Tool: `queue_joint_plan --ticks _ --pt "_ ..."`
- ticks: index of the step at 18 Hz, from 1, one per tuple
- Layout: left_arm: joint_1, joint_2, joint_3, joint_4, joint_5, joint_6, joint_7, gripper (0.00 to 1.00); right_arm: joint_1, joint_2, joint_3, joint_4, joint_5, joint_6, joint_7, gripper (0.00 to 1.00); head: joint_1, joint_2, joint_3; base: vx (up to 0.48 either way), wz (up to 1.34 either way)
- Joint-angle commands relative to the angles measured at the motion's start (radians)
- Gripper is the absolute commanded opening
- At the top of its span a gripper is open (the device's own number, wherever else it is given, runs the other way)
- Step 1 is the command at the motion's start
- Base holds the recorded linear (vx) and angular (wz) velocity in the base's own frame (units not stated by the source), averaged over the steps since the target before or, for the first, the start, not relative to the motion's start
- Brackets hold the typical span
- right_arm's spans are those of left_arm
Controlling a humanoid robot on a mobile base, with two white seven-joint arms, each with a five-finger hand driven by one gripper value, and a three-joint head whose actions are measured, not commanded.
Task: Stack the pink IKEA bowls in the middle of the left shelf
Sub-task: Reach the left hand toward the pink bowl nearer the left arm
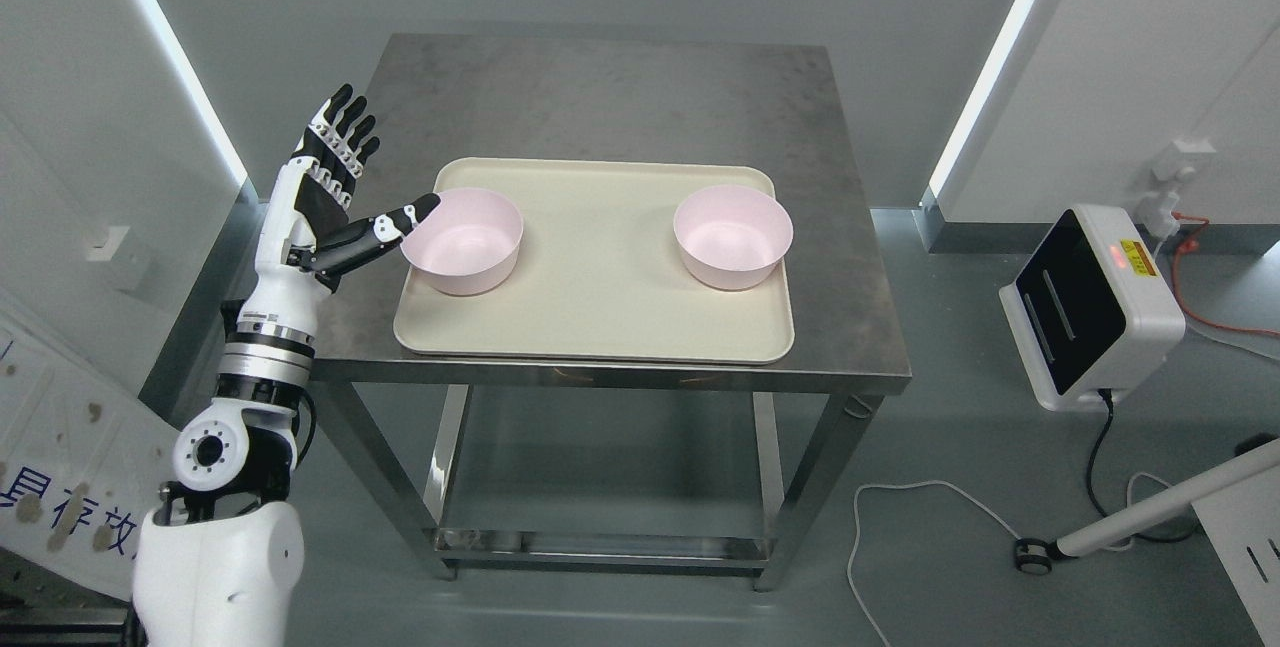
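Two pink bowls on the cream tray (600, 322): left bowl (462, 239) near the tray's left edge, right bowl (733, 235) near its right edge, well apart, both upright and empty. Tray sits on the steel table (620, 97). My left hand (335, 192) is just beside the left bowl, fingers (345, 127) spread wide and pointing up, holding nothing; thumb tip at the bowl's rim, can't tell if it touches. A white box unit (1090, 307) sits on the floor, right.
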Motion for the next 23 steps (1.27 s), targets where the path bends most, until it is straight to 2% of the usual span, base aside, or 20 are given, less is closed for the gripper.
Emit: queue_joint_plan --ticks 1,4,8,10,12,13,15,20,23 --pt "0.01 0.092 0.012 0.001 0.0 0.0 0.0 1.0 0.029 -0.017 -0.011 -0.034 0.0 0.002 0.0 1.0 0.0 0.0 0.0 0.03 -0.01" --pt "-0.03 0.155 -0.042 0.019 -0.002 0.0 -0.002 1.0 0.029 -0.017 -0.011 -0.034 0.0 0.002 0.0 1.0 0.0 0.0 0.0 0.027 0.0" --pt "-0.183 0.255 -0.183 0.131 -0.005 0.023 -0.071 1.0 0.029 -0.017 -0.011 -0.034 0.0 0.003 0.0 1.0 0.0 0.0 0.0 0.059 0.0" --pt "-0.217 0.322 -0.247 0.191 -0.068 0.043 -0.187 1.0 0.029 -0.017 -0.011 -0.034 -0.002 0.003 0.0 1.0 0.0 0.0 0.0 0.026 0.0" --pt "-0.251 0.386 -0.287 0.249 -0.247 0.041 -0.352 1.0 0.029 -0.017 -0.011 -0.034 0.0 0.003 0.0 1.0 0.0 0.0 0.0 0.0 0.0" --pt "-0.295 0.39 -0.289 0.293 -0.391 0.041 -0.441 1.0 0.029 -0.017 -0.011 -0.034 0.0 0.003 0.0 1.0 0.0 0.0 0.0 0.0 0.0" --pt "-0.369 0.387 -0.292 0.367 -0.492 0.043 -0.474 0.98 0.029 -0.017 -0.011 -0.034 0.0 0.003 0.0 1.0 0.0 0.0 0.0 0.0 0.0" --pt "-0.563 0.355 -0.422 0.583 -0.566 0.122 -0.477 0.94 0.029 -0.017 -0.011 -0.034 0.0 0.003 0.0 1.0 0.0 0.0 0.0 0.0 0.0" --pt "-0.599 0.356 -0.523 0.643 -0.586 0.127 -0.479 0.94 0.029 -0.017 -0.011 -0.034 0.0 0.002 0.0 1.0 0.0 0.0 0.0 0.0 0.0"
